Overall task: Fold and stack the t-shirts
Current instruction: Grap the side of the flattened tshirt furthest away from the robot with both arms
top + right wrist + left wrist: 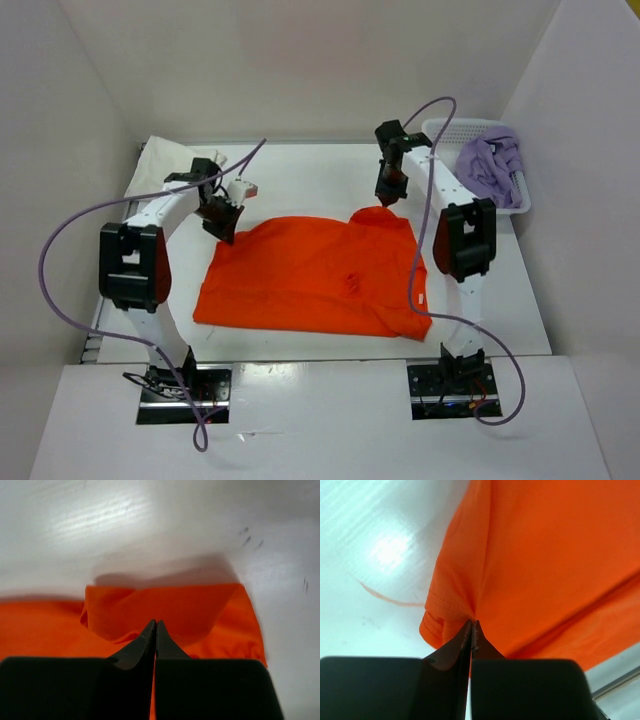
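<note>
The orange t-shirt lies spread on the white table, its two far corners raised. My left gripper is shut on the far left corner; in the left wrist view the hemmed orange cloth bunches at the tips of the left gripper. My right gripper is shut on the far right corner, where the orange cloth puckers upward in front of the right gripper. The cream-white t-shirt lies at the far left. The lavender t-shirt hangs out of the basket.
A white perforated basket stands at the far right corner of the table. White walls close in the table on three sides. Purple cables loop from both arms. The table's near edge runs below the orange shirt.
</note>
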